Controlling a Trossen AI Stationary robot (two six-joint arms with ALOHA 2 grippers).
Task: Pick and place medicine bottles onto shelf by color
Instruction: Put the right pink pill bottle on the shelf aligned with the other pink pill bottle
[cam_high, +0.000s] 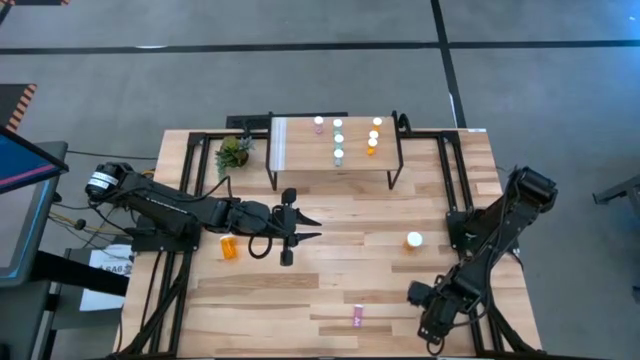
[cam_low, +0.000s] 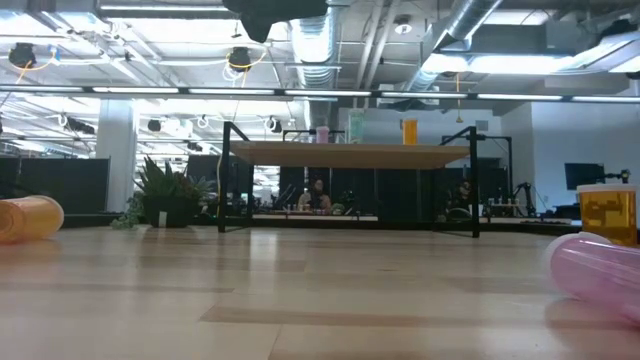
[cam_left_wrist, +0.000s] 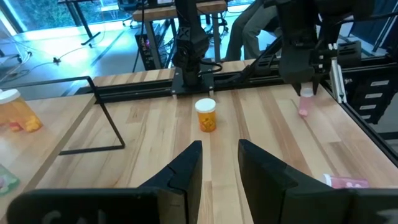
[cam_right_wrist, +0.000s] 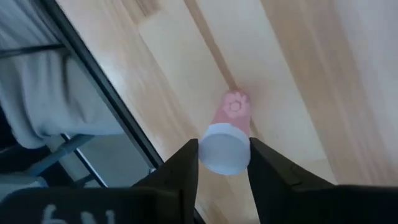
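Right gripper: fingers clamped either side of white cap of small pink cylindrical medicine bottle, upright on wooden tabletop. Left gripper: fingers apart, empty; orange white-capped bottle ahead of fingertips.

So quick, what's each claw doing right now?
Left gripper: open, holding nothing.
Right gripper: closed around a pink bottle at its white cap.
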